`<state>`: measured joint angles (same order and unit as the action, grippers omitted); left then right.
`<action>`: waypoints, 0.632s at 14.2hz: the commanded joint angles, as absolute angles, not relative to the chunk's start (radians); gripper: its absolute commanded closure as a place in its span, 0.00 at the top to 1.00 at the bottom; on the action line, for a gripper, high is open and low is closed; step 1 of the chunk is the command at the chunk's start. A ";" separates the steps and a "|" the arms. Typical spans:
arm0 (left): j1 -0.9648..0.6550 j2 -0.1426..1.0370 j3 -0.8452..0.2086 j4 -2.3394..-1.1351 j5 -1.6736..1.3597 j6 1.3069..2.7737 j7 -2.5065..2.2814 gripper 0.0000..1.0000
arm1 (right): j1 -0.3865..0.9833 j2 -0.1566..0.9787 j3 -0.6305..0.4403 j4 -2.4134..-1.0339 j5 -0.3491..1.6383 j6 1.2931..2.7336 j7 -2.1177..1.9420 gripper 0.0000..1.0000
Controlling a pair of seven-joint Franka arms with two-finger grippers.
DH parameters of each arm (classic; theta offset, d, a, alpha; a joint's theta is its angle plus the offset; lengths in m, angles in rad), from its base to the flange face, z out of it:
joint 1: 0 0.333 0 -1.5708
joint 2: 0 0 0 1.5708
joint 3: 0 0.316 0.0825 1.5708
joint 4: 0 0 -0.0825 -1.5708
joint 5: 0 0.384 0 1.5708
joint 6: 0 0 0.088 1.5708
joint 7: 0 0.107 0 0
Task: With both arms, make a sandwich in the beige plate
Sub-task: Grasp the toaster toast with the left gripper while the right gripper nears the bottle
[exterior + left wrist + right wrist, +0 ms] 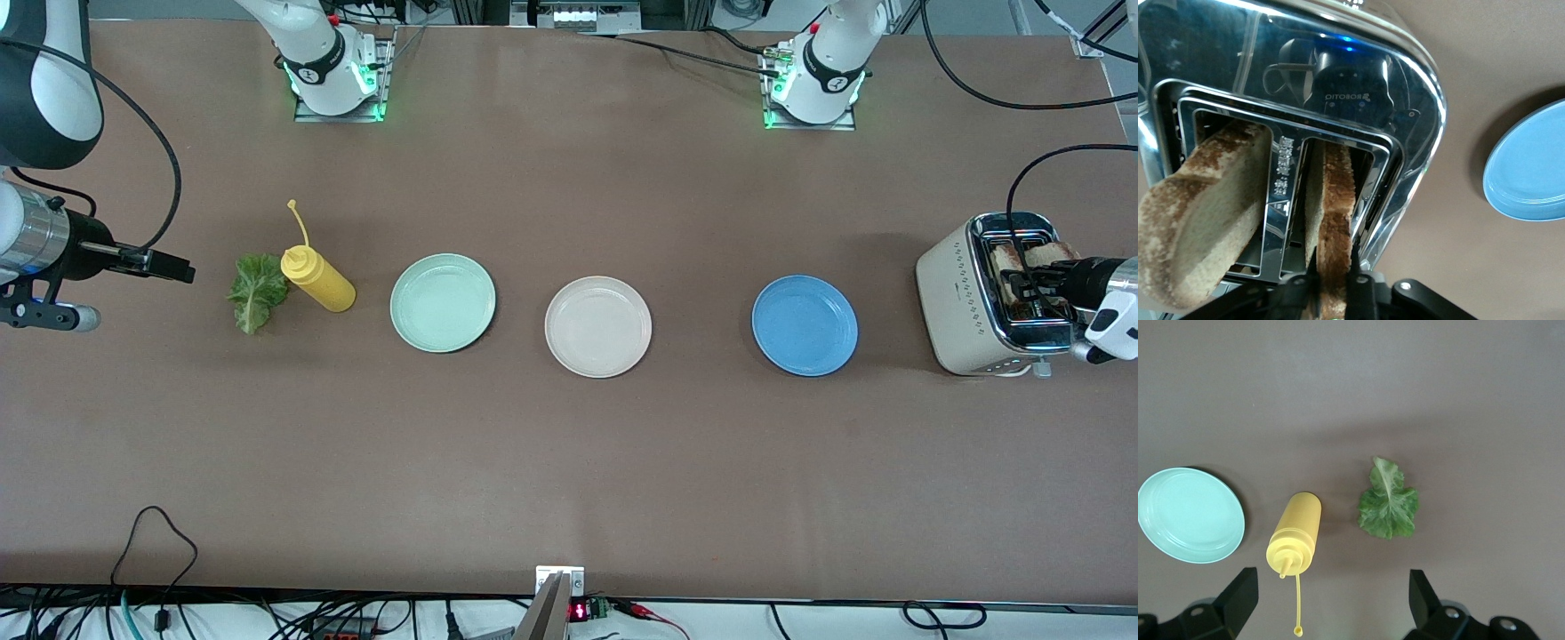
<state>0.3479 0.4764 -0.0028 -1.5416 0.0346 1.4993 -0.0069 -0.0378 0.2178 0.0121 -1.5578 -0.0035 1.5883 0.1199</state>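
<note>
table (569, 462): left gripper (1331, 290) clamps toast (1335, 220) in toaster (965, 307)

Toast slices' (1331, 220) lower halves inside toaster (965, 302)

a robotics lab set up as a mock kitchen: two arm bases (338, 76) (813, 84) are bolted to a wide brown tabletop (569, 462), lit green at their mounts, with black cables (151, 542) trailing along the edges. on it kitchen props lie spread out in a row: three plates (442, 302) (597, 326) (805, 324), a toaster (965, 302), a yellow bottle (318, 278) and a lettuce leaf (256, 292). a small red readout (579, 611) sits at the tabletop's near edge.
</note>
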 commanded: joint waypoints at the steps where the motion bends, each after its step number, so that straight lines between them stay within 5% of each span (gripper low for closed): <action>1: 0.354 0.457 -0.014 -1.499 0.046 1.457 0.003 0.05 | -0.049 0.216 0.018 -1.552 0.011 1.540 0.109 1.00; 5: 0.341 0.422 -0.044 -1.369 0.040 1.288 0.003 0.01 | -0.043 0.199 0.018 -1.603 0.012 1.512 0.078 1.00; 9: 0.334 0.416 -0.214 -1.201 0.040 1.079 -0.015 0.01 | -0.043 0.158 0.018 -1.679 0.012 1.538 0.058 1.00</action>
